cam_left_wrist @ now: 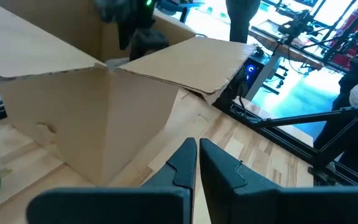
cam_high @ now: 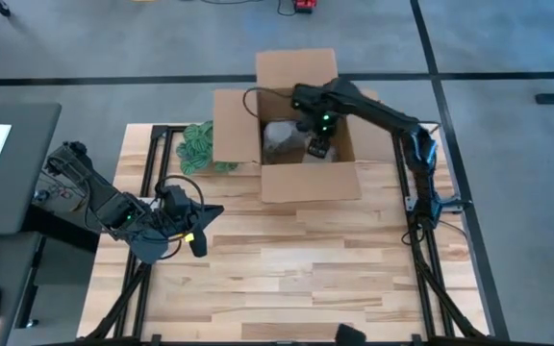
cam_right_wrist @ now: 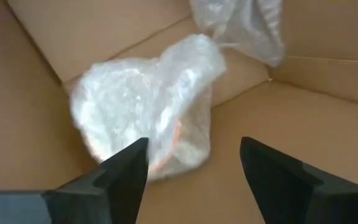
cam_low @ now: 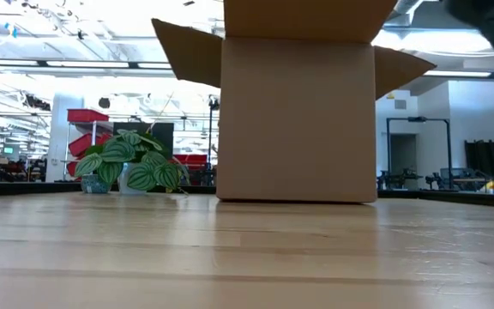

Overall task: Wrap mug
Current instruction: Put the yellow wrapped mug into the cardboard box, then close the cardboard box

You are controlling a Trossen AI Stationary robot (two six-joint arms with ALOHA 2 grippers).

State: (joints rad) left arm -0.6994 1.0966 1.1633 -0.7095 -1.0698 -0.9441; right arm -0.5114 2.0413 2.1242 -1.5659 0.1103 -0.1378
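The mug (cam_right_wrist: 166,140) lies inside the one cardboard box (cam_high: 296,183), bundled in clear bubble wrap (cam_right_wrist: 142,106); only an orange patch shows through the plastic in the right wrist view. The bundle rests on the box floor close to a corner, with bare cardboard open beside it. A loose tail of wrap trails toward the upper right of that view.

One wooden table (cam_high: 287,279) fills the middle of the high view. Its lower half is bare planks, with free room from the box front down to the bottom edge. The box stands at the upper centre, against the table's far edge, its four flaps spread outward.

Two arms are in view. The right gripper (cam_high: 317,146) hangs inside the box mouth, at the upper centre of the high view; its fingers (cam_right_wrist: 126,171) stand wide apart and hold nothing, just short of the bundle. The left gripper (cam_high: 198,240) waits over the table's left side, well apart from the box, its fingers (cam_left_wrist: 185,165) nearly closed on nothing.

Two small potted plants sit just left of the box, beside its left flap.
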